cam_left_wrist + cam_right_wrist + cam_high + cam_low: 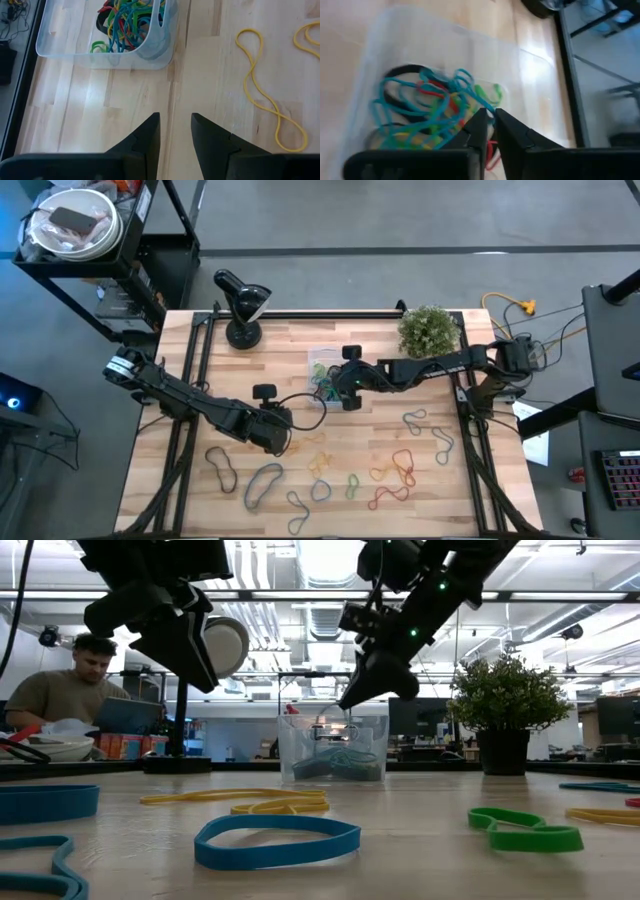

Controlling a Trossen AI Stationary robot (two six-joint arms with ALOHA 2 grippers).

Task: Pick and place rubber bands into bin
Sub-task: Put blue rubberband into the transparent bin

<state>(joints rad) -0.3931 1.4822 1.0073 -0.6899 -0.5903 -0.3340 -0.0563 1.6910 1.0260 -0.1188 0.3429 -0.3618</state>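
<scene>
The clear bin stands at the table's middle, toward the far side, and holds a tangle of blue, green, red, yellow and black rubber bands. My right gripper hangs just above the bin's opening, its fingers a narrow slit apart. My left gripper hovers open and empty over bare wood to the near left of the bin. A loose yellow rubber band lies flat ahead of it. More bands lie flat on the near half, among them red, green and blue. My right gripper has a red strand showing in the slit between its fingers, which slant down over the bin from the table's right. Whether the fingers touch that strand I cannot tell.
A potted plant stands at the far right and a black desk lamp at the far left. A black cable loops between the grippers. A person sits beyond the table's far side. Bare wood lies left of the bin.
</scene>
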